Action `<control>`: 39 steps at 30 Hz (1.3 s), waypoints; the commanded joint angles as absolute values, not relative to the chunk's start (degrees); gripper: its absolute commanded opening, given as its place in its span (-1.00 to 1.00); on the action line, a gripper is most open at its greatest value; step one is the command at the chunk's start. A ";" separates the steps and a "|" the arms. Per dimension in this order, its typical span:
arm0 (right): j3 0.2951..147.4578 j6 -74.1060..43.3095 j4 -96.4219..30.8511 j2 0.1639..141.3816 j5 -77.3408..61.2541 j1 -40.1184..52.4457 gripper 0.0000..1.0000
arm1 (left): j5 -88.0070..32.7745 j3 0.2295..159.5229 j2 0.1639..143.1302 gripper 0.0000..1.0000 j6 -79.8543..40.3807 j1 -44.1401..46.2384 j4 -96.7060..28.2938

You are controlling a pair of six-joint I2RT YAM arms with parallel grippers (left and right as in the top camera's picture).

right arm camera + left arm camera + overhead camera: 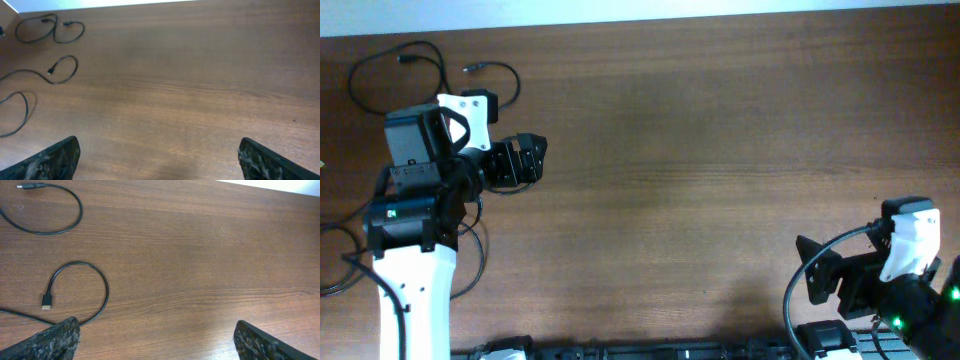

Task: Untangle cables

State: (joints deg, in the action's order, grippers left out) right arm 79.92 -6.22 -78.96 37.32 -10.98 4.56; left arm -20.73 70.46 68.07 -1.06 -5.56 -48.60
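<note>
Claws first: the right claw (159, 157), at the near right corner, has its fingers (55, 157) spread wide with nothing between them, and the left claw (156, 340) is spread the same, empty. Cables (472, 68) lie as separate black strands on the brown surface (720, 150) along the far left side, around the left arm (415, 290). One strand (107, 292) curls into a loop with its plug end (46, 301) just ahead of the left fingers (55, 340); another loop (80, 211) lies farther off.

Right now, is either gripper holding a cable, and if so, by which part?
Nothing is held. The left gripper and the right gripper are both open with nothing between their fingers; the cables lie loose on the table.
</note>
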 commanded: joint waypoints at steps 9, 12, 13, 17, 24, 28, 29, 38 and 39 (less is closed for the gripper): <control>79.64 -6.44 -80.75 36.51 -9.82 5.02 0.97 | -20.53 70.54 67.53 0.98 0.05 -5.39 -48.56; 79.64 -6.44 -80.84 36.51 -9.82 5.02 0.97 | -20.53 70.54 67.53 0.98 0.05 -5.39 -48.56; 79.64 -6.44 -81.03 36.51 -9.82 5.02 0.97 | -20.53 70.54 67.53 0.98 0.05 -5.39 -48.56; 79.64 -6.44 -82.19 36.51 -9.80 5.02 0.97 | -20.53 70.54 67.53 0.98 0.05 -5.39 -48.56; 79.64 -6.44 -82.35 36.51 -9.82 5.02 0.97 | -20.53 70.54 67.53 0.98 0.05 -5.39 -48.56; 79.64 -6.44 -82.35 36.51 -9.80 5.02 0.97 | -20.53 70.54 67.53 0.98 0.05 -5.39 -48.56; 79.64 -6.44 -82.35 36.51 -9.80 5.02 0.97 | -20.53 70.54 67.53 0.98 0.05 -5.39 -48.56; 79.64 -6.44 -82.35 36.51 -9.65 5.02 0.97 | -20.53 70.54 67.53 0.98 0.05 -5.39 -48.56; 79.64 -6.44 -82.35 36.51 -9.61 5.02 0.97 | -20.53 70.54 67.53 0.98 0.05 -5.39 -48.56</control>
State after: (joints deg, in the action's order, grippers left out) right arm 79.90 -6.24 -82.32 36.91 -10.35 4.60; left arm -20.73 70.46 68.07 -1.06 -5.56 -48.62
